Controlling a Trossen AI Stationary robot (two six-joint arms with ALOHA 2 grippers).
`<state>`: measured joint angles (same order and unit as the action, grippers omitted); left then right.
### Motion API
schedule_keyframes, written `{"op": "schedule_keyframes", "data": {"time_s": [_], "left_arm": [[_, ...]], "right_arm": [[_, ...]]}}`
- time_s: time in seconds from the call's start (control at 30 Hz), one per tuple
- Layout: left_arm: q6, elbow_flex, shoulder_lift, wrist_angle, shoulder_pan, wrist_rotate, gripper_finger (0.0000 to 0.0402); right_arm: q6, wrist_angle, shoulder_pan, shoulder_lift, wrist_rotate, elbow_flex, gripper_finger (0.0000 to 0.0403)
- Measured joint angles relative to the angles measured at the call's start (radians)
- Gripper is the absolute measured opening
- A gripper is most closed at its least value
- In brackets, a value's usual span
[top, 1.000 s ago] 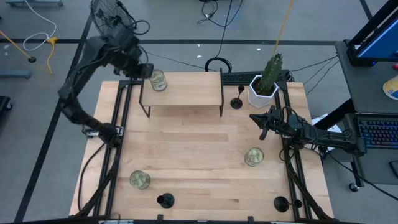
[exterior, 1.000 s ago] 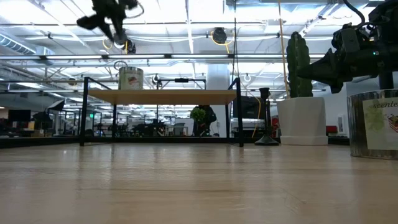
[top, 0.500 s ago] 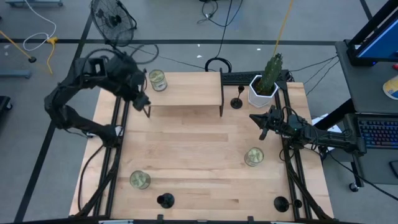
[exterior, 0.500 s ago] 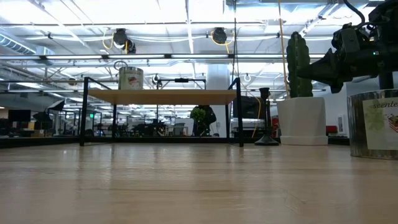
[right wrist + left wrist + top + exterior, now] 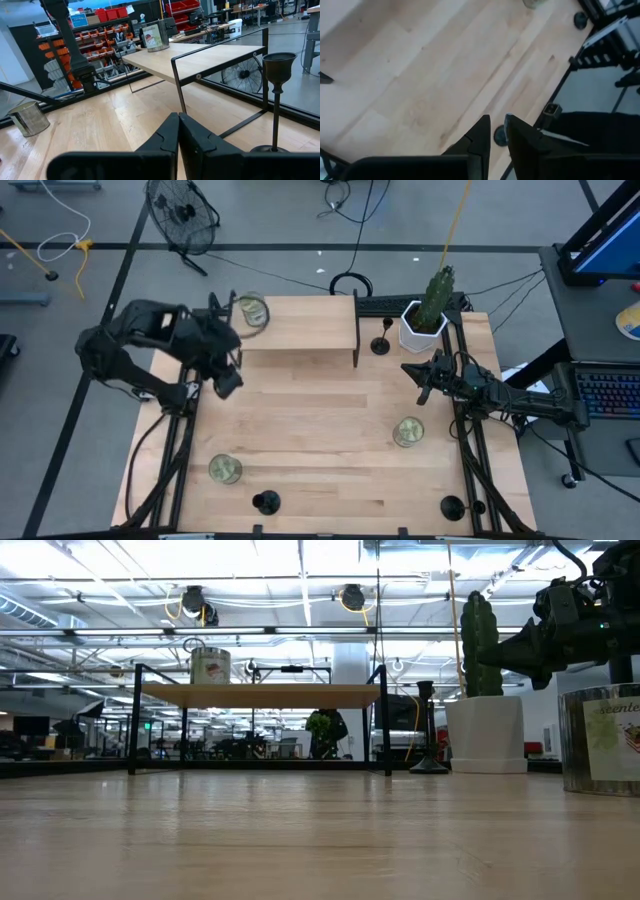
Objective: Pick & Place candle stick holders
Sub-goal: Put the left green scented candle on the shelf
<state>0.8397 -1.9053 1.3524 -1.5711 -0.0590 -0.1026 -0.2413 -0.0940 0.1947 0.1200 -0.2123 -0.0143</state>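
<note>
Three black candle stick holders stand on their round bases on the wooden table: one point(image 5: 381, 345) by the shelf's right legs, tall in the right wrist view point(image 5: 275, 95), and two near the front edge point(image 5: 265, 502) point(image 5: 452, 507). My left gripper point(image 5: 228, 380) hangs over the table's left part, in front of the shelf's left leg, pointing down. Its fingers point(image 5: 497, 125) are empty and a narrow gap apart. My right gripper point(image 5: 410, 370) hovers level at the right, shut and empty point(image 5: 177, 120), pointing at the shelf.
A low wooden shelf on black legs point(image 5: 295, 325) stands at the far side with a glass jar point(image 5: 252, 310) on its left end. Two more jars point(image 5: 225, 469) point(image 5: 408, 431) stand on the table. A cactus in a white pot point(image 5: 425, 315) is at the far right.
My left gripper has swung from beside the jar on the shelf's far left corner toward the table's near edge, turning as it went. It is now over the bare table, out of the low view. The jar has stayed on the shelf.
</note>
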Motion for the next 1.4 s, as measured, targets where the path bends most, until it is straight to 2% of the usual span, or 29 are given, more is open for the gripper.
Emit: {"op": "schedule_keyframes", "data": {"time_s": [0.17,0.37,0.53,0.8,1.0,1.17,1.4], "left_arm": [[0.051,0.037,0.027,0.001,-0.122,0.056,0.0061],[0.173,0.226,0.032,0.0,-0.235,0.016,0.0082],[0.261,0.355,0.032,0.002,-0.302,-0.039,0.0126],[0.334,0.453,0.031,0.005,-0.408,-0.029,0.0218],[0.412,0.555,0.031,0.038,-0.504,-0.028,0.0261],[0.449,0.644,0.031,0.116,-0.555,-0.029,0.0279],[0.475,0.741,0.031,0.172,-0.58,-0.036,0.0283]], "right_arm": [[0.0,0.0,0.0,0.0,0.0,0.0,0.0004],[0.0,0.0,0.0,0.0,0.0,0.0,0.0004],[0.0,0.0,0.0,0.0,0.0,0.0,0.0004],[0.0,0.0,0.0,0.0,0.0,0.0,0.0004],[-0.001,0.0,0.0,0.0,0.0,0.0,0.0004],[-0.007,0.0,0.0,0.0,0.0,0.0,0.0004],[-0.008,0.0,0.0,0.0,0.0,0.0,0.0004]]}}
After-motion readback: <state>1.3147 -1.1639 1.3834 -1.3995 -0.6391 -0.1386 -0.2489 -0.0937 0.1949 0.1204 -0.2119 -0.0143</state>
